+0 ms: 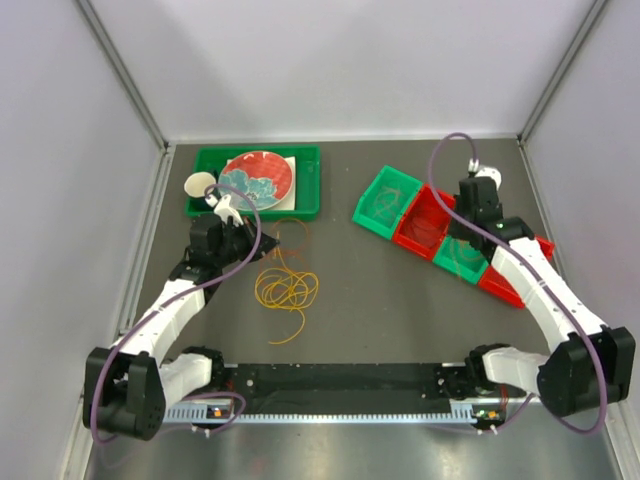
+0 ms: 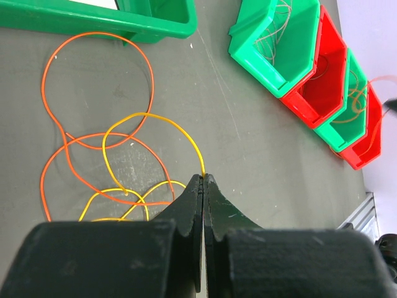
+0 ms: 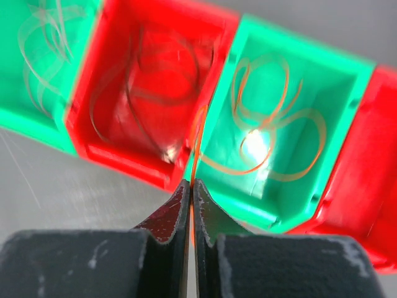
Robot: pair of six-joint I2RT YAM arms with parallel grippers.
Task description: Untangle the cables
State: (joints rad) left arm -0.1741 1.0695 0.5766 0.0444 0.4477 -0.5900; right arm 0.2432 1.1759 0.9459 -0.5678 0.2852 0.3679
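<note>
The cables lie as a loose tangle on the grey table: yellow loops (image 1: 285, 288) with thin orange loops (image 1: 290, 238) behind them. In the left wrist view the orange loops (image 2: 99, 81) cross a yellow cable (image 2: 149, 118). That yellow cable runs into my left gripper (image 2: 203, 176), which is shut on it. My left gripper (image 1: 250, 245) sits just left of the tangle. Over the bins, my right gripper (image 3: 191, 182) is shut on a thin orange cable (image 3: 197, 143) that rises from its tips. More orange cables (image 3: 279, 124) lie in a green bin, and dark ones (image 3: 149, 81) in a red bin.
A row of alternating green and red bins (image 1: 400, 205) stands at the back right, some holding sorted wires. A green tray (image 1: 305, 200) at the back left carries a patterned plate (image 1: 257, 178). Grey walls enclose the table on three sides.
</note>
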